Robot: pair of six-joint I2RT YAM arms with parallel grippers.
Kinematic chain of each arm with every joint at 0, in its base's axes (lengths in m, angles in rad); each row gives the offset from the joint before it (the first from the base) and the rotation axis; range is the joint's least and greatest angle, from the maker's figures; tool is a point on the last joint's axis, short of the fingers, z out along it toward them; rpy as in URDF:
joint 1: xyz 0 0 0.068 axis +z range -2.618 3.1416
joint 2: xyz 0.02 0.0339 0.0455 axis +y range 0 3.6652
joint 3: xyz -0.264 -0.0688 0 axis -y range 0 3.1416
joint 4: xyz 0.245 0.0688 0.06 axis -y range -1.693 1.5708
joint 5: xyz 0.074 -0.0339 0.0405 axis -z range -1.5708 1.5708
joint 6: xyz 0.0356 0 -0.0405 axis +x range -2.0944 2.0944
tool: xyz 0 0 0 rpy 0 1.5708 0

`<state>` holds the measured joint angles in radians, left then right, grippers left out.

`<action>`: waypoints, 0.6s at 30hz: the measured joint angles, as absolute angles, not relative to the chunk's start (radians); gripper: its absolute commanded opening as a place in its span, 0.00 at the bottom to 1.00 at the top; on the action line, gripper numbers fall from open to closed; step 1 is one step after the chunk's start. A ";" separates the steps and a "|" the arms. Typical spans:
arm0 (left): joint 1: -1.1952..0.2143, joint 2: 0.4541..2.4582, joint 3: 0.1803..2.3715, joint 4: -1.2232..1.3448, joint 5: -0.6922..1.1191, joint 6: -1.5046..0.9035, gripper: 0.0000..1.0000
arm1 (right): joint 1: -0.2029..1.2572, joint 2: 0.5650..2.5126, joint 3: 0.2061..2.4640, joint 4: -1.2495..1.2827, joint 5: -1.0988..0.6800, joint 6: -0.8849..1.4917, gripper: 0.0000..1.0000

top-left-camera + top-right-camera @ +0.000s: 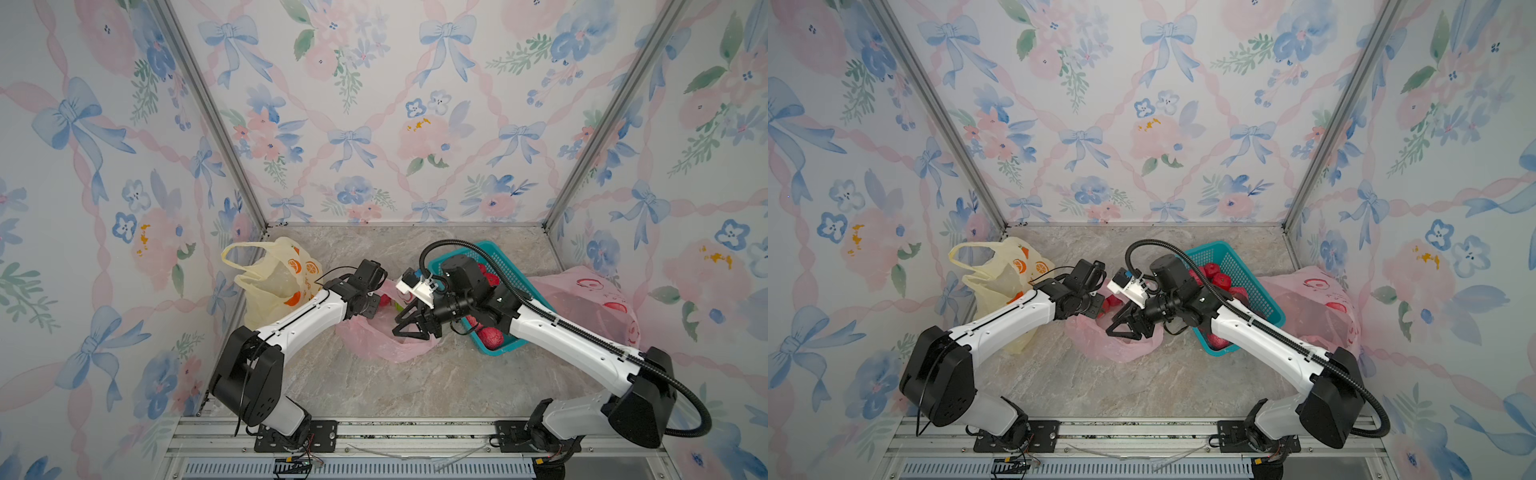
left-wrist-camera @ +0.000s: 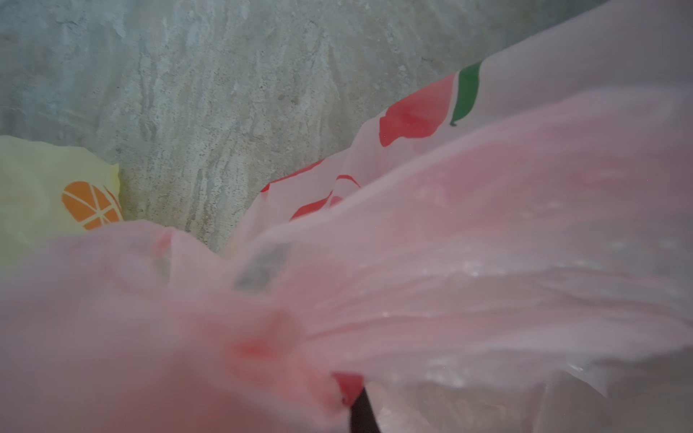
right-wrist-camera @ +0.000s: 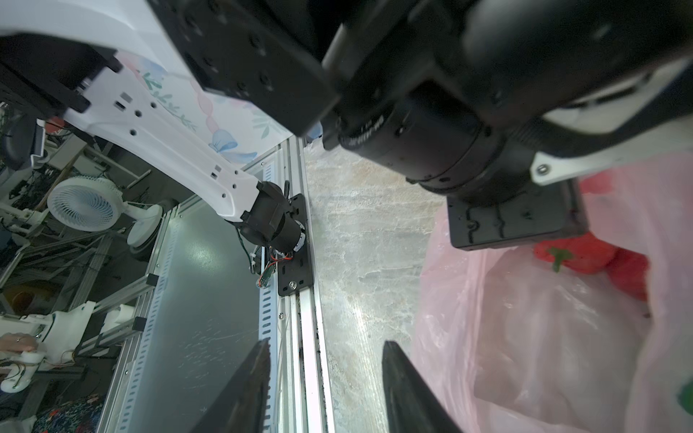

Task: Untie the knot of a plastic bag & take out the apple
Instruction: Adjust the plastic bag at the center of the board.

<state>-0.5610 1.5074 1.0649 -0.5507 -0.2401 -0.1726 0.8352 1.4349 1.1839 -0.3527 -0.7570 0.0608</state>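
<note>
Left jaws clamped on pink bag (image 1: 386, 349) film, anchoring it on worktop (image 1: 374, 395), mouth held up. Right jaws apart, empty, at opening. Apple (image 3: 585, 255) inside bag, likely my next grab.

- walls (image 1: 374, 104) on three sides are papered with pastel blue bows, pink ribbons and flowers
- aluminium posts (image 1: 218, 124) run up the back corners
- floor (image 1: 374, 386) is grey-beige, marble-look
- white fan (image 3: 88, 202) sits outside, among workshop clutter
</note>
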 measured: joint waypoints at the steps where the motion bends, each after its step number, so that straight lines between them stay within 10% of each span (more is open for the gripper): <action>1: -0.557 1.501 1.053 -0.543 -0.214 -0.168 0.00 | 0.854 1.461 1.169 -0.331 -0.734 0.076 0.47; 18: -0.565 1.351 1.040 -0.427 -0.002 -0.097 0.00 | 0.884 1.618 1.013 -0.055 -0.104 0.404 0.42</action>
